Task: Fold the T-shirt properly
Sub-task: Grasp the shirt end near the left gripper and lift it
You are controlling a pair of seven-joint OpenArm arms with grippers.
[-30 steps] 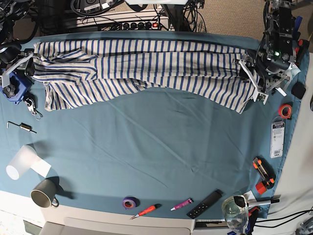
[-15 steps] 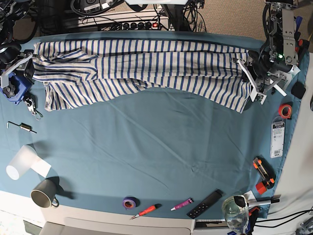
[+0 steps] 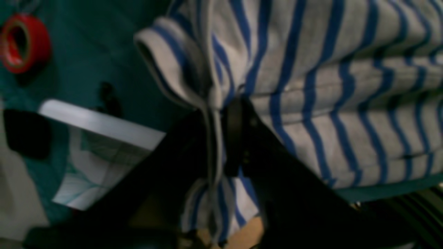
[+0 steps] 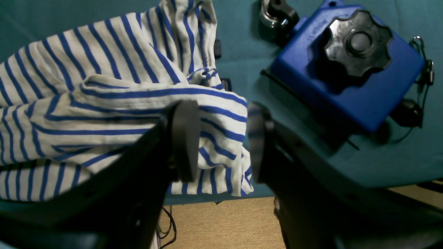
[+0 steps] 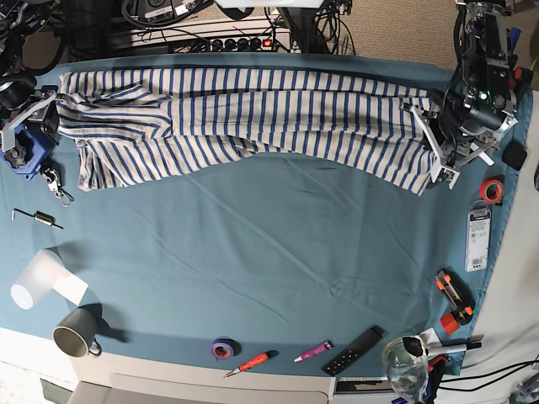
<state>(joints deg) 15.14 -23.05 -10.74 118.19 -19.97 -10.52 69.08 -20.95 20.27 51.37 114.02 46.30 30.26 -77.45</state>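
The T-shirt (image 5: 253, 118), white with thin blue stripes, lies stretched across the far side of the teal table cloth (image 5: 269, 252). My left gripper (image 5: 434, 139) is at its right end. In the left wrist view this gripper (image 3: 221, 138) is shut on a bunched hem of the T-shirt (image 3: 311, 69). My right gripper (image 5: 46, 109) hovers at the shirt's left end. Seen from the right wrist, that gripper (image 4: 221, 141) is open, its fingers (image 4: 185, 138) standing apart over the folded edge of the T-shirt (image 4: 104, 114).
A blue clamp (image 5: 25, 151) sits beside the right gripper, also in the right wrist view (image 4: 346, 69). Red tape (image 5: 491, 190) lies near the left gripper. A plastic cup (image 5: 38, 282), mug (image 5: 76, 332), purple tape (image 5: 223, 348), screwdriver (image 5: 251, 363) and remote (image 5: 354, 350) line the near edge.
My left gripper has shut on the shirt's right end and shifted slightly, drawing that end taut. The right arm has stayed still.
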